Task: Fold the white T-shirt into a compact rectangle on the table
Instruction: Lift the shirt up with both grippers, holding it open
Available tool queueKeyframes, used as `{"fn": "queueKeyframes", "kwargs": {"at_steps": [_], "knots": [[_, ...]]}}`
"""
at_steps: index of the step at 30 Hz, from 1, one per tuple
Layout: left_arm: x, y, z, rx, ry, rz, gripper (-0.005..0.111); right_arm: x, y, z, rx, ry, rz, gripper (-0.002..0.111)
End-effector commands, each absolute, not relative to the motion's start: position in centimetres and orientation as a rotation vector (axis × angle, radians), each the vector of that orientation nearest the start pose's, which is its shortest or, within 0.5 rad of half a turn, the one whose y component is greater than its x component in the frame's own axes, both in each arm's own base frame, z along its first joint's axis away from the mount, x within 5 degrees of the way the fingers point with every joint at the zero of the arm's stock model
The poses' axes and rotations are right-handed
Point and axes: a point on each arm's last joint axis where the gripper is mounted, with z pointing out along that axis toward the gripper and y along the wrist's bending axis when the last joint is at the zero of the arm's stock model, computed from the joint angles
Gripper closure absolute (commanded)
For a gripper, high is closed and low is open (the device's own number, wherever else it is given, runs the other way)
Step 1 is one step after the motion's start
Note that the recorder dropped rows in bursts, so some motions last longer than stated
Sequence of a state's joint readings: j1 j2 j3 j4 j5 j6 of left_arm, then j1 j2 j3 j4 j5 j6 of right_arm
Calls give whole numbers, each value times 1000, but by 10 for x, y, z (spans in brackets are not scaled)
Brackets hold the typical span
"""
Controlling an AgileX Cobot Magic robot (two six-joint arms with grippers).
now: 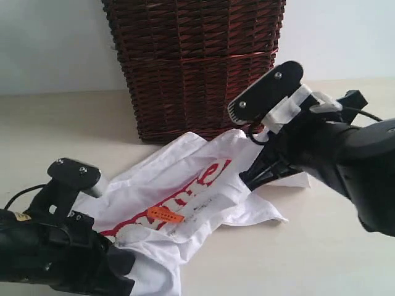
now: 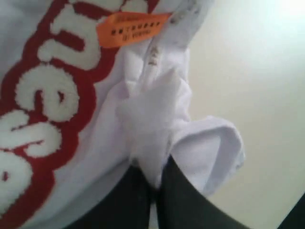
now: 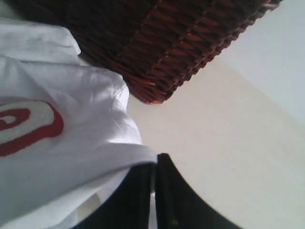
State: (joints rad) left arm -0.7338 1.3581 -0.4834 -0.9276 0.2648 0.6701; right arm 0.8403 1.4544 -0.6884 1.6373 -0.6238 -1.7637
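Seeing white T-shirt [image 1: 185, 185] crumpled on table [image 1: 321, 259], not flat, approx mid-scene, just in front of wicker basket [image 1: 191, 61]; far edge of fabric touching or nrly touching basket base, can't tell which. Print side up w/ red lettering [image 1: 207, 179] running diagonally across the cloth, partly lost in folds. Orange tag [image 1: 165, 215] lying on top of fabric, right beside the lettering

Reading left tool [image 2: 153, 183] as closed tight, clamped on a bunched ridge of shirt fabric; per wrist cam, cloth puckered up btwn both fingers [image 2: 128, 205], orange tag just beyond the pinch, loose rolled opening (hem or sleeve, can't tell) beside it. In ext view, sits at near-left end of shirt, low to table

Reading right tool [image 3: 155, 164] as closed too, fingers together w/ shirt edge nipped at the tips; fabric draped away from it, one red-outlined letter close by. In ext view, sits at far-right side of shirt nr basket corner, cloth standing up in a peak around it
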Motion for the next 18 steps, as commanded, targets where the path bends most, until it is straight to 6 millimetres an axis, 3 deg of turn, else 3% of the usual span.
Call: {"fn": "queueKeyframes", "kwargs": {"at_steps": [1,2,5,7,8,10,13,18], "knots": [[157,-156,199,934,2483,-634,107,209,145,260,-577,1938,-289,108],[160,-152,206,982,2487,-599,107,207,142,267,-550,1920,-285,108],[184,-138,263,901,2429,-354,107,195,124,323,-411,1838,-241,108],[192,-146,302,972,2231,-344,107,188,112,362,-369,1744,-252,108],[195,-156,320,1090,2097,-335,107,182,102,380,-308,1712,-272,108],[201,-174,350,1233,1844,-314,107,174,86,400,-255,1676,-330,108],[216,-192,403,1141,1519,-293,107,164,66,430,-114,1648,-383,108],[216,-218,416,1343,1346,-325,107,156,55,451,-44,1590,-386,108]]}}
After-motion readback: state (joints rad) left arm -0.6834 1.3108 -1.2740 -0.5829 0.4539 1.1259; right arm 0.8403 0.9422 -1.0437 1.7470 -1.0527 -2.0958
